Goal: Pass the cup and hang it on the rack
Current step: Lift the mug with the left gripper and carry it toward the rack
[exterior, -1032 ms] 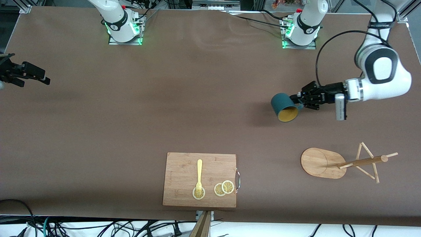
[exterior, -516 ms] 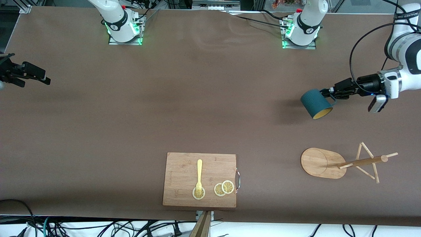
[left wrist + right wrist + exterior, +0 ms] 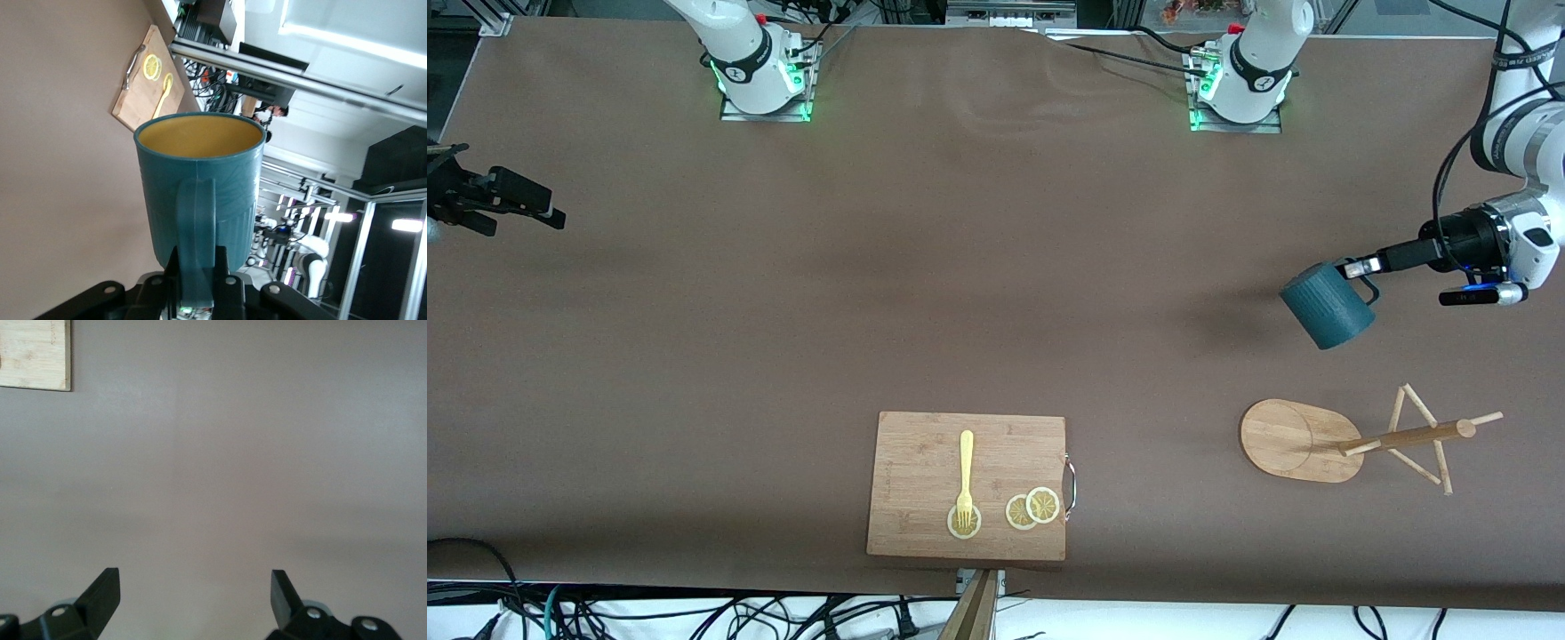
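The dark teal cup point(image 3: 1327, 306) hangs in the air at the left arm's end of the table, tilted with its mouth turned away from the front camera. My left gripper point(image 3: 1358, 267) is shut on its loop handle. In the left wrist view the cup point(image 3: 197, 193) fills the middle, its tan inside showing, with the handle clamped in my left gripper point(image 3: 196, 283). The wooden rack point(image 3: 1352, 439) stands on the table nearer the front camera than the cup. My right gripper point(image 3: 538, 210) waits open over the right arm's end of the table, empty in its own view point(image 3: 195, 590).
A bamboo cutting board point(image 3: 925, 453) with a yellow fork point(image 3: 965, 476) and lemon slices point(image 3: 1033, 508) lies near the table's front edge. It also shows in the left wrist view point(image 3: 143, 97), and its corner shows in the right wrist view point(image 3: 35, 353). Cables hang off the front edge.
My left gripper has carried the cup toward the left arm's end of the table and turned it, so its mouth no longer faces the front camera. The right arm has not moved.
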Controlling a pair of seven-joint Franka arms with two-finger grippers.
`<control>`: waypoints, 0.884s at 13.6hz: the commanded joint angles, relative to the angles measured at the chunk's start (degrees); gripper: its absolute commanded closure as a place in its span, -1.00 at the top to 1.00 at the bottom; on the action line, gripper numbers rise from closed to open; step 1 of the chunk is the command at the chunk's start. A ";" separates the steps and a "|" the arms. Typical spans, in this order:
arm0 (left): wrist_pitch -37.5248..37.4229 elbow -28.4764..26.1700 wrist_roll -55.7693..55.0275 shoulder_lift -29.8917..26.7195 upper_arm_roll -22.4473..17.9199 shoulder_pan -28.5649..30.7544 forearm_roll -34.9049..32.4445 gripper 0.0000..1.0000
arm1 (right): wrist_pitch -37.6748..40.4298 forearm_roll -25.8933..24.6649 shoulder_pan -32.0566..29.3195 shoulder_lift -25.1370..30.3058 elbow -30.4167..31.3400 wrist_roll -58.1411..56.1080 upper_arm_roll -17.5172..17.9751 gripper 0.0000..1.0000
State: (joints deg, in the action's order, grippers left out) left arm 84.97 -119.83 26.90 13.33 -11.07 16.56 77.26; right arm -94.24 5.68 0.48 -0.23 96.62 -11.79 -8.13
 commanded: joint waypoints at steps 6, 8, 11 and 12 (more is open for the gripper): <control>-9.46 11.81 -2.03 14.00 0.34 4.98 10.44 -1.00 | 0.46 0.91 0.05 0.41 0.06 -0.87 -0.04 1.00; -9.64 11.81 -1.94 15.49 0.34 4.98 12.73 -1.00 | 0.46 0.91 0.05 0.41 0.06 -0.87 -0.04 1.00; -9.91 11.81 -1.59 18.04 0.34 5.24 15.11 -1.00 | 0.46 0.91 0.05 0.32 0.06 -0.87 -0.04 1.00; -9.91 12.16 -1.50 18.75 0.34 5.68 15.20 -1.00 | 0.46 0.91 0.05 0.32 0.06 -0.87 -0.04 1.00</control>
State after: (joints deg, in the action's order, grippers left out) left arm 76.75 -109.60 25.80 29.96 -11.01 21.15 91.08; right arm -94.21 5.71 0.49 -0.24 96.62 -11.81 -8.08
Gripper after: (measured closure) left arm 0.793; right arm 0.000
